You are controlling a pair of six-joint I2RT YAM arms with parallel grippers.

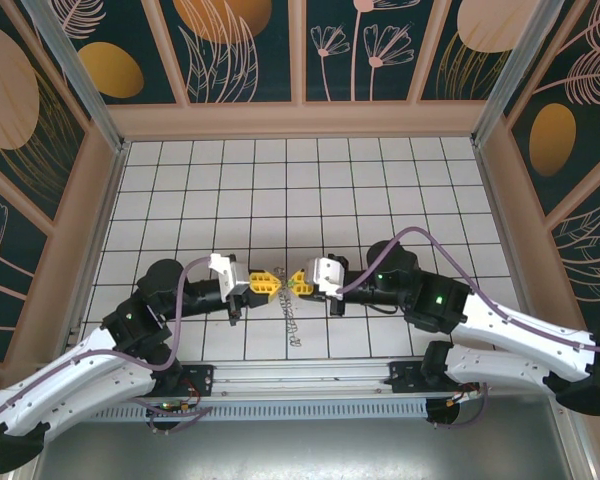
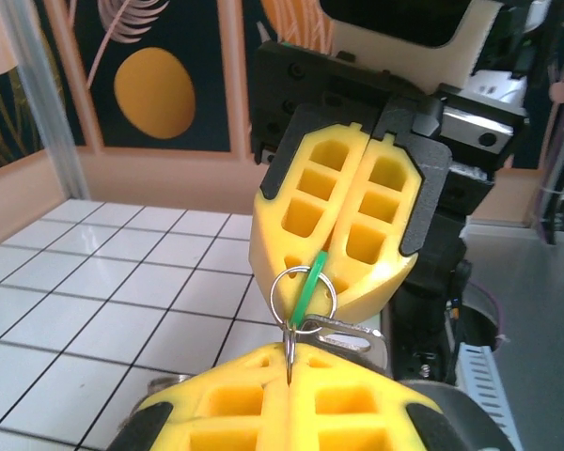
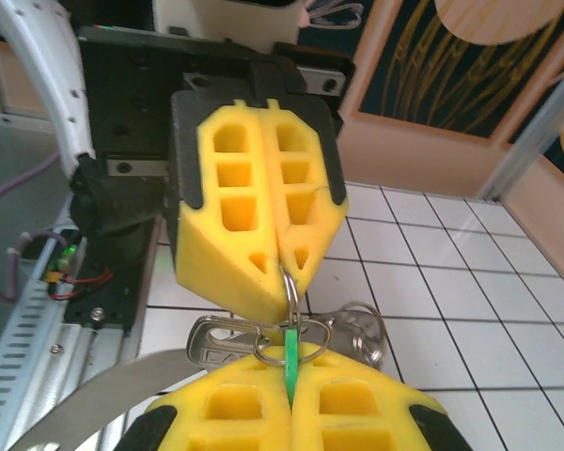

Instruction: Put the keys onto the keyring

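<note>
My two grippers meet tip to tip above the middle of the tiled floor. The left gripper (image 1: 271, 283) (image 2: 289, 366) is shut on a thin silver keyring (image 2: 289, 346), seen edge-on between its yellow fingers. A second silver ring (image 2: 280, 282) links into it. The right gripper (image 1: 296, 281) (image 3: 291, 385) is shut on a small green strip (image 3: 290, 352), which passes through that second ring (image 3: 312, 331). A silver key (image 3: 211, 340) hangs from the rings. More rings (image 3: 365, 324) dangle beside it, and a thin bumpy chain (image 1: 291, 325) trails below the grippers.
The white tiled floor (image 1: 280, 190) stretches behind the grippers to the patterned walls (image 1: 300, 50). A perforated metal rail (image 1: 300, 378) runs along the near edge by both arm bases. Purple cables (image 1: 420, 235) loop over each arm.
</note>
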